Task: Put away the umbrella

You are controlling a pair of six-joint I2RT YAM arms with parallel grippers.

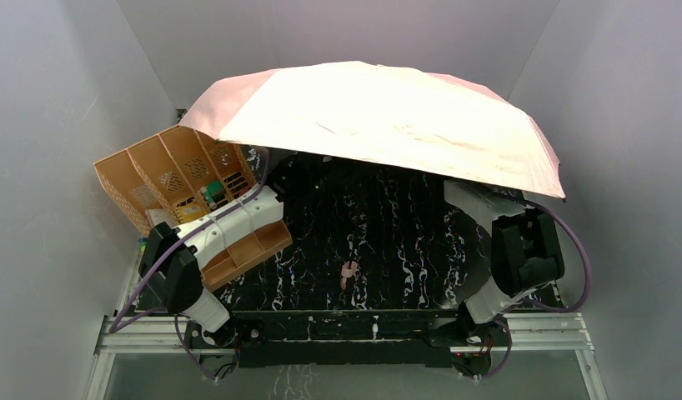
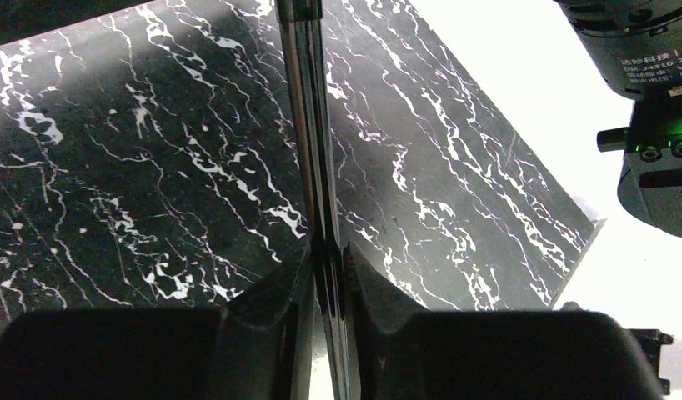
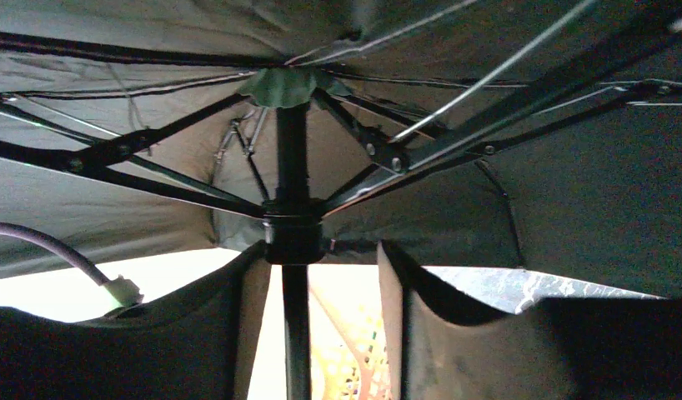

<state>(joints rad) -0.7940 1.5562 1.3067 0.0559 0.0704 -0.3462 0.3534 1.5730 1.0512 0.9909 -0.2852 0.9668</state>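
While the umbrella [image 1: 388, 117] stands open over the table [image 1: 388, 242], the left gripper [image 2: 328, 254] is clamped on its slick metal shaft [image 2: 308, 125]. Right gripper [image 3: 321, 250] gapes astride the runner [image 3: 293, 229], seemingly not touching it. Light, floppy canopy [image 3: 571, 192], frail ribs [image 3: 154, 187]: hold shaft or runner.

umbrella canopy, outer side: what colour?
Pale pink. The umbrella looks washed out under the light. It shows best in the top external view.
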